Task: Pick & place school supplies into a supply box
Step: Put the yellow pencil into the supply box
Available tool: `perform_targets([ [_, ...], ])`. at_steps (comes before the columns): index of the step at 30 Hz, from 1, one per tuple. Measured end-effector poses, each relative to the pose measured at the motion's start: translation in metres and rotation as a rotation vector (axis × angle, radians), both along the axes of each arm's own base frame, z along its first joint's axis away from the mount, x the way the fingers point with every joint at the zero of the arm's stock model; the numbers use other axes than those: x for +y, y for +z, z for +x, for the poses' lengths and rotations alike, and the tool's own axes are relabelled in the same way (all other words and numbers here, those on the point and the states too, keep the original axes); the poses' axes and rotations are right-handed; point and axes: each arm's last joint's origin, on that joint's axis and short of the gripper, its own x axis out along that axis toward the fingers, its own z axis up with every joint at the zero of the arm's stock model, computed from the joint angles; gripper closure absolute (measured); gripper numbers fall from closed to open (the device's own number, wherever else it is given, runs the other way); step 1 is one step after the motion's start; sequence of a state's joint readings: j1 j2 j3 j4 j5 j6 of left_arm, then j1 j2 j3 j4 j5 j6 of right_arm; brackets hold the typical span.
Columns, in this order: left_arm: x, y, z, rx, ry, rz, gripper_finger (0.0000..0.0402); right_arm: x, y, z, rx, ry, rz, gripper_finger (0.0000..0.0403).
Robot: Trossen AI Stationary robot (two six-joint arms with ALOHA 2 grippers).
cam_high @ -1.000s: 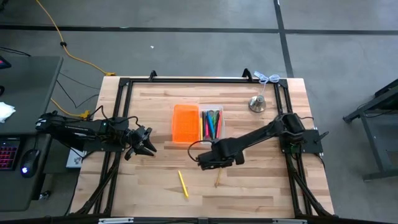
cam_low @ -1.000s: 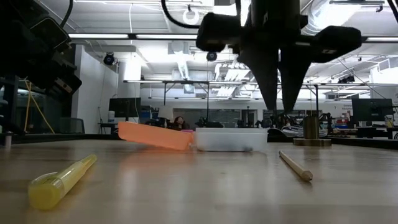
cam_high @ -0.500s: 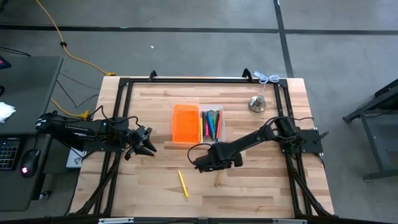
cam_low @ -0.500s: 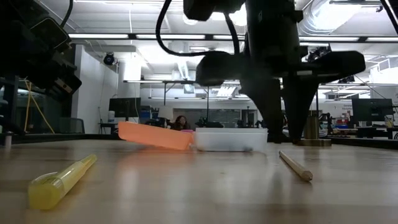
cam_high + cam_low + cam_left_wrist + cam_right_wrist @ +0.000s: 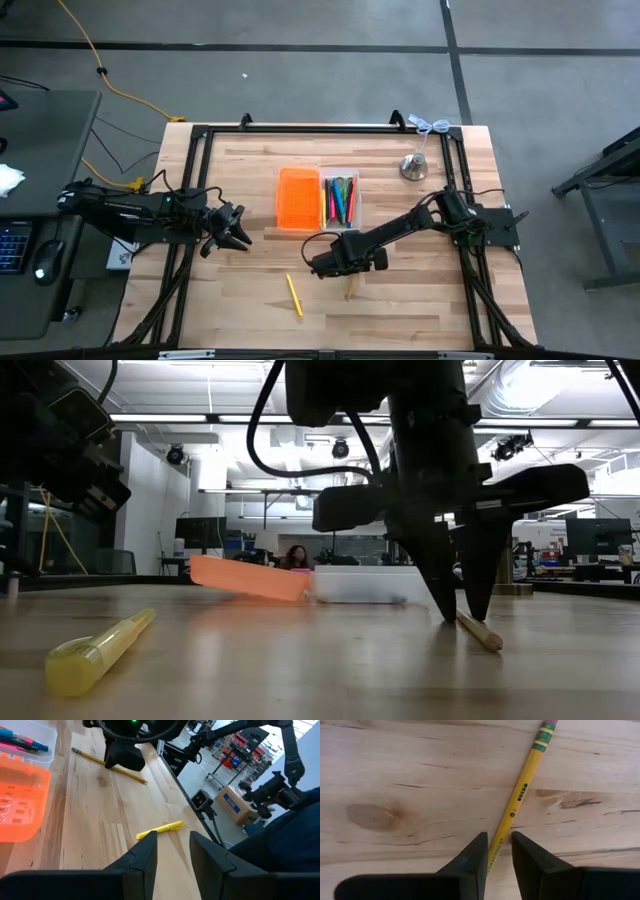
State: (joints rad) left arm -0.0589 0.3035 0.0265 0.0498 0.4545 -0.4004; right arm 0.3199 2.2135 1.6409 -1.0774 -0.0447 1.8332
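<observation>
Yellow pencil [image 5: 515, 810]: lies between your right gripper [image 5: 497, 851] fingers, parted, straddling, not clamped.
Highlighter [image 5: 294, 296]: at nine o'clock, apart.
Left gripper [image 5: 236, 231]: parted, empty.
Obstruction: none.

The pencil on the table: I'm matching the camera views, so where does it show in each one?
High view: pencil, partly under the right gripper.
Low view: right of centre, at the gripper's tips.
Left wrist view: far off, beside the box.
Right wrist view: centre, between the fingers.
Shared landmark: right gripper.
</observation>
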Motion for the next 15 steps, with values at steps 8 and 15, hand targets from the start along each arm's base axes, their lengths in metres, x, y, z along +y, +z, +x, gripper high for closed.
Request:
perform_targets([
  [8, 0.0000, 0.0000, 0.0000, 0.000, 0.000, 0.000, 0.0257, -0.0027, -0.0032, 0.0022, 0.002, -0.010, 0.016, 0.0354],
  [15, 0.0000, 0.0000, 0.0000, 0.000, 0.000, 0.000, 0.0257, -0.0044, -0.0040, 0.0034, -0.010, -0.006, -0.004, 0.0398],
])
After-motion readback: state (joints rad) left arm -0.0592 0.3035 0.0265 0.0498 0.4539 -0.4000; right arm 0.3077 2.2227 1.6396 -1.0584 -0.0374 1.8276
